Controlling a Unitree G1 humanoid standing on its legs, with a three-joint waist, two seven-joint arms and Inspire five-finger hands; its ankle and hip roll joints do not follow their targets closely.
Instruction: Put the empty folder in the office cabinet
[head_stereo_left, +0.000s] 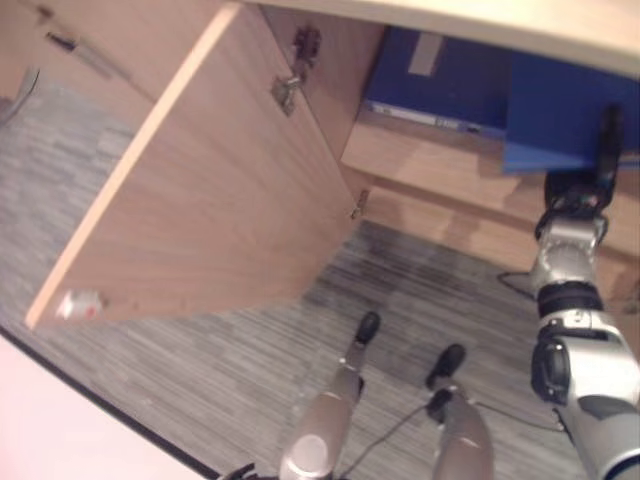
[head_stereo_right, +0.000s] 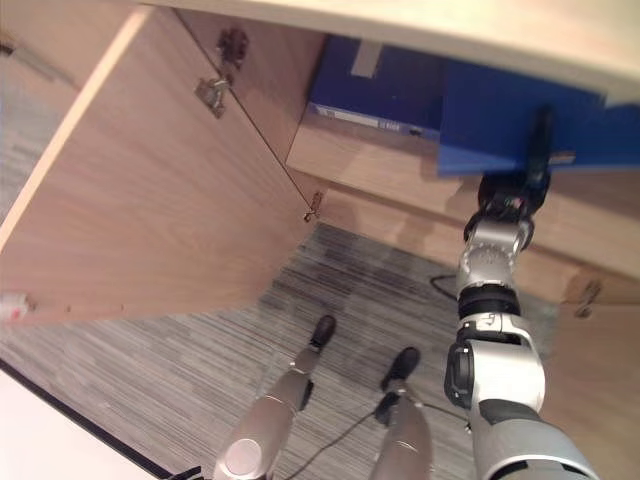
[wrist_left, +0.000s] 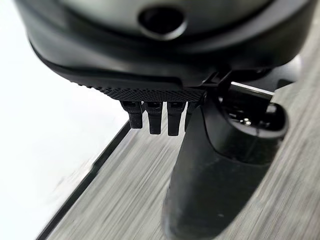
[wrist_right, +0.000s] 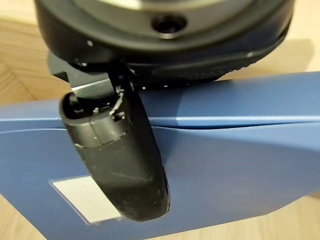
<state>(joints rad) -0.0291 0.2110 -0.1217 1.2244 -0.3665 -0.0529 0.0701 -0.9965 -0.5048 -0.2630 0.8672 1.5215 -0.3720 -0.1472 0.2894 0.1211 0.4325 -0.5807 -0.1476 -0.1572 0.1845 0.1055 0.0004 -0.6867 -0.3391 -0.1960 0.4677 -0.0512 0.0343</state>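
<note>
Right arm: seen extended forward and up from the lower right of the head views, forearm nearly straight, wrist in line with it, reaching into the open cabinet (head_stereo_right: 330, 150).
Right hand (head_stereo_right: 527, 175): held at the near edge of the blue folder (head_stereo_right: 500, 130); the thumb (wrist_right: 120, 160) is laid flat across the folder's upper face, as seen in the right wrist view. The fingers are hidden under the folder, so how far they are closed cannot be told.
Folder position: the blue folder is seen partly inside the cabinet, over the wooden shelf (head_stereo_right: 380, 160), bare shelf showing in front of its near edge. A pale label (wrist_right: 85, 197) is noted on its face beside the thumb.
Second folder (head_stereo_left: 440, 80): a darker blue one is recorded lying on the same shelf, to the left of and just beside the held folder; whether they touch cannot be told.
Cabinet door (head_stereo_left: 210, 190): swung wide open to the left, 2 metal hinges visible along its inner edge.
Left hand (wrist_left: 200, 165): seen in the left wrist view hanging over the grey carpet (head_stereo_left: 250, 370), fingers (wrist_left: 152, 117) straight and pointing down, thumb relaxed, nothing held.
</note>
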